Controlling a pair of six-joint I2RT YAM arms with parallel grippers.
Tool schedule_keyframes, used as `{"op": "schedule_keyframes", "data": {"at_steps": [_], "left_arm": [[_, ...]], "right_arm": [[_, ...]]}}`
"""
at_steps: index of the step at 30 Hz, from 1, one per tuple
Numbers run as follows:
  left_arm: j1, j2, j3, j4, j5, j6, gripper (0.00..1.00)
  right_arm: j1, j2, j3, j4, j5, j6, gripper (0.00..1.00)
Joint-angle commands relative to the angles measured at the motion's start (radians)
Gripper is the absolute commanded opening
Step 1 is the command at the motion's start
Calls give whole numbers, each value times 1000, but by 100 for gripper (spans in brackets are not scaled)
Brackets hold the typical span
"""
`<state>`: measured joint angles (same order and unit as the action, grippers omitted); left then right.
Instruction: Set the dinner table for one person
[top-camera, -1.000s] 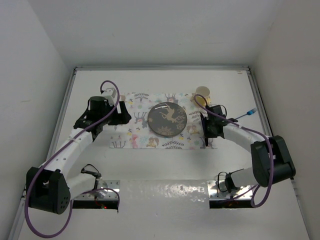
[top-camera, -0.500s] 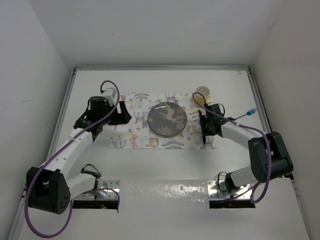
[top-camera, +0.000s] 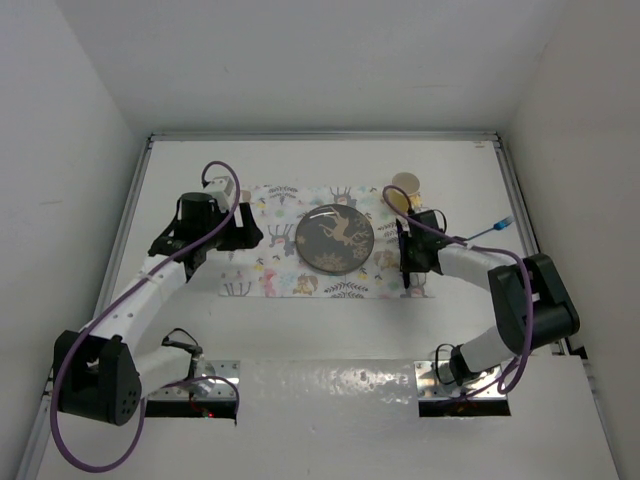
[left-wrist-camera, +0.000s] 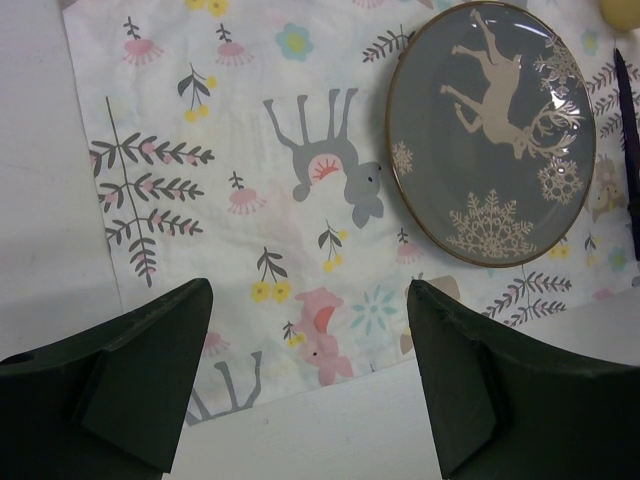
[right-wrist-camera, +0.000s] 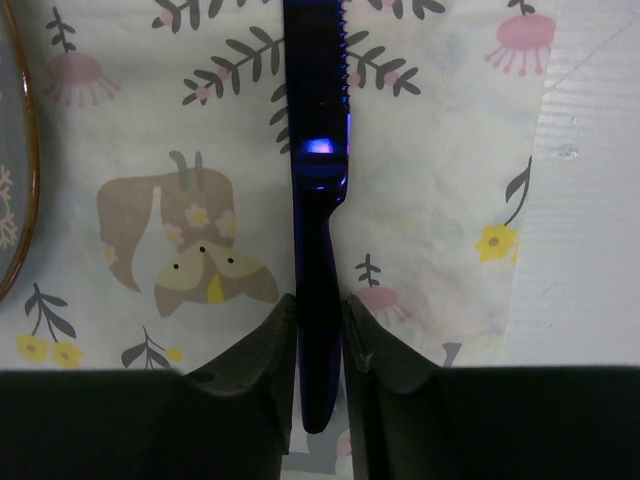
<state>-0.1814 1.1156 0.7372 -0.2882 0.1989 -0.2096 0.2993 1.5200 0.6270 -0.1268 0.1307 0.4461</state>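
Observation:
The dinner table (top-camera: 300, 170) is a white top with silver rails. On it lies a deer-print placemat (top-camera: 275, 270) with a dark reindeer plate (top-camera: 335, 239) at its middle. My right gripper (top-camera: 407, 262) is opening around the handle of a dark blue serrated knife (right-wrist-camera: 317, 180), which is low at the mat's right strip, beside the plate; I cannot tell if it touches. In the right wrist view the fingers stand slightly open around the handle. My left gripper (left-wrist-camera: 305, 340) is open and empty over the mat's (left-wrist-camera: 250, 200) left near edge, left of the plate (left-wrist-camera: 490, 130).
A pale yellow cup (top-camera: 405, 184) stands at the mat's far right corner. A light blue utensil (top-camera: 493, 229) lies on the bare table right of the mat. Metal mounting plates (top-camera: 205, 385) hold the arm bases at the near edge.
My right arm has shifted a little to the left, its elbow drawing in, with the knife now being released at the mat's right strip. The left arm has not moved.

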Motion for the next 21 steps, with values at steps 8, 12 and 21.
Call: {"op": "schedule_keyframes", "data": {"at_steps": [8, 12, 21], "left_arm": [[5, -2, 11, 38, 5, 10, 77], [5, -2, 13, 35, 0, 12, 77], [3, -7, 14, 30, -9, 13, 77]], "right_arm": [[3, -101, 31, -51, 127, 72, 44], [-72, -138, 71, -114, 196, 114, 39], [-331, -44, 215, -247, 274, 241, 49]]}}
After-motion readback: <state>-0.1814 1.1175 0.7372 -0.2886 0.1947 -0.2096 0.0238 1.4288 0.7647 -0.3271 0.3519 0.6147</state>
